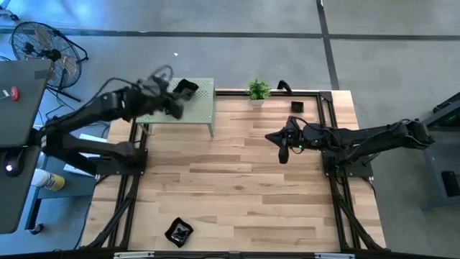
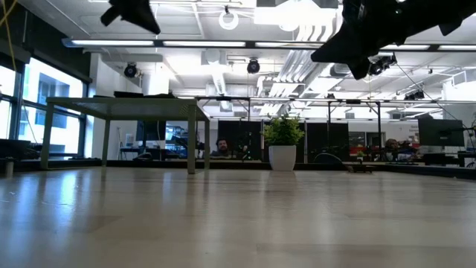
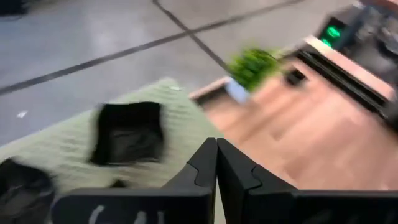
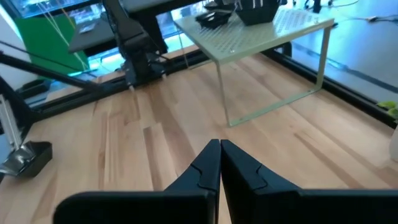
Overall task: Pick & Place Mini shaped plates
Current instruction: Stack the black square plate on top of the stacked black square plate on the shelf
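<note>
High view: left gripper (image 1: 175, 108), fingers together and empty, hovers at the green stand (image 1: 198, 109) where a square plate (image 1: 185, 88) rests delivered; right gripper (image 1: 283, 153) closed, idle.

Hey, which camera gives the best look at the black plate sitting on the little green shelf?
The left wrist view: the square black plate sits left of centre in the frame, lying flat on the green shelf beyond the shut left gripper. The high view shows it small at the shelf's far edge. The right wrist view catches it distantly. The low view shows only the shelf edge-on.
</note>
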